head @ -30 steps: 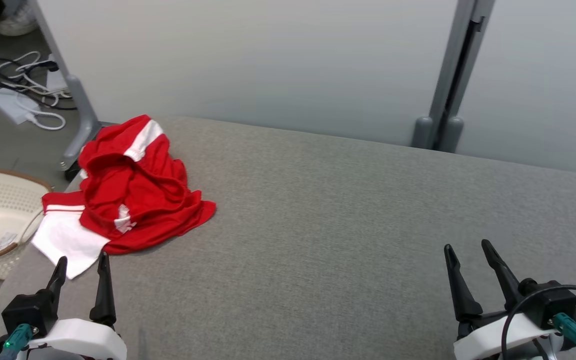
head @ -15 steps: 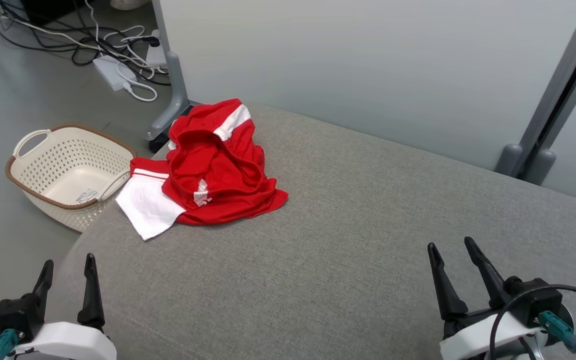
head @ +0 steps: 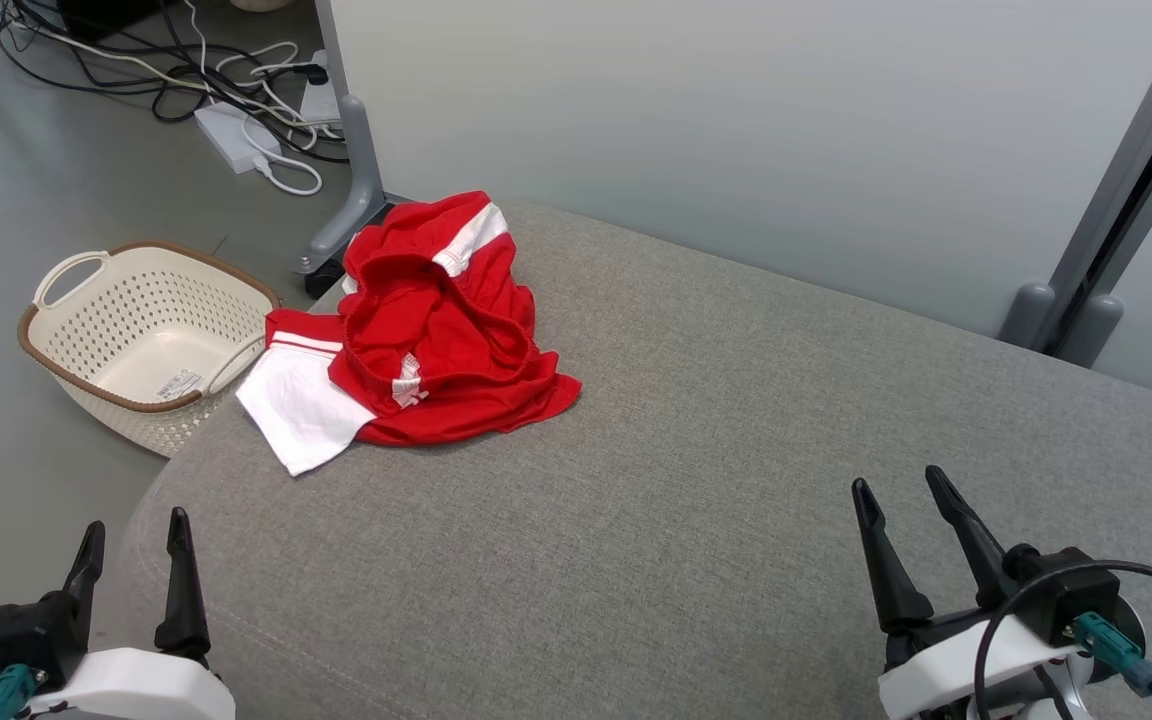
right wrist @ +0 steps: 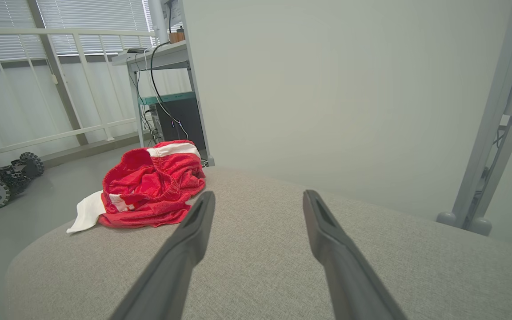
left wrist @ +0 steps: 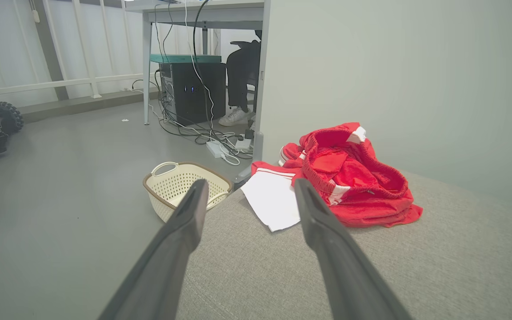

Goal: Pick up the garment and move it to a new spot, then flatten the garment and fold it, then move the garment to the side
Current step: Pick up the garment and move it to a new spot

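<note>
Red garment, white sleeve and striped trim: crumpled in a heap at far left of grey padded worktop, sleeve spread flat toward the left edge. Robot's left gripper: near left, at the worktop's rounded corner, fingers spread wide, holding nothing, well apart from garment. Robot's right gripper: near right, above worktop, fingers likewise wide apart, empty. Perforated cream basket: on floor, left of worktop, near garment.
</note>
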Tool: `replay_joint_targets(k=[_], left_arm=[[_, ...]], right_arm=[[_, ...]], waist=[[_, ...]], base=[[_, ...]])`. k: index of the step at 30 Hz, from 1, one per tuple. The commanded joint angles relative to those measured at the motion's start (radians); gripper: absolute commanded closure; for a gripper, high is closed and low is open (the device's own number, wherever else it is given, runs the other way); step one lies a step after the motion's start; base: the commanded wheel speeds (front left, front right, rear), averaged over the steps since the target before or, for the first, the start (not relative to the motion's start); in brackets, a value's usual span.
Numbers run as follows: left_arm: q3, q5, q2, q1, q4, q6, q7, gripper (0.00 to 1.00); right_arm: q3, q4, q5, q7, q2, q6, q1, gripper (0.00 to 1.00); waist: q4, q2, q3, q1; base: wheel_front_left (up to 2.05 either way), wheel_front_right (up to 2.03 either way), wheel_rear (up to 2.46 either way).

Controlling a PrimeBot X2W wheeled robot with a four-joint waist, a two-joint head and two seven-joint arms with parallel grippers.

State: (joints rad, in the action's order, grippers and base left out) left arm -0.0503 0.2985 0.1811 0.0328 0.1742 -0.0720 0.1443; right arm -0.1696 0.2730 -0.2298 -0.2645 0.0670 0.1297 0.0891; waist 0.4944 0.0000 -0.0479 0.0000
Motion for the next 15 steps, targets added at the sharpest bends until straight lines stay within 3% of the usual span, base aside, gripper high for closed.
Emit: replay_joint_targets(k=[1, 15], left_arm=[[0.002, -0.002, 0.008, 0.002, -0.005, -0.009, 0.000, 0.00], [0.050, -0.012, 0.031, -0.117, -0.025, 0.016, -0.035, 0.00]], right_arm=[[0.004, -0.001, 0.006, -0.003, 0.007, 0.002, 0.003, 0.00], [0.024, -0.024, 0.025, 0.003, 0.015, 0.002, -0.005, 0.00]], waist=[[0.000, 0.0000, 0.000, 0.0000], [-0.023, 0.0000, 0.039, 0.0000]], base=[[0.00, 0.00, 0.00], [0.00, 0.00, 0.00]])
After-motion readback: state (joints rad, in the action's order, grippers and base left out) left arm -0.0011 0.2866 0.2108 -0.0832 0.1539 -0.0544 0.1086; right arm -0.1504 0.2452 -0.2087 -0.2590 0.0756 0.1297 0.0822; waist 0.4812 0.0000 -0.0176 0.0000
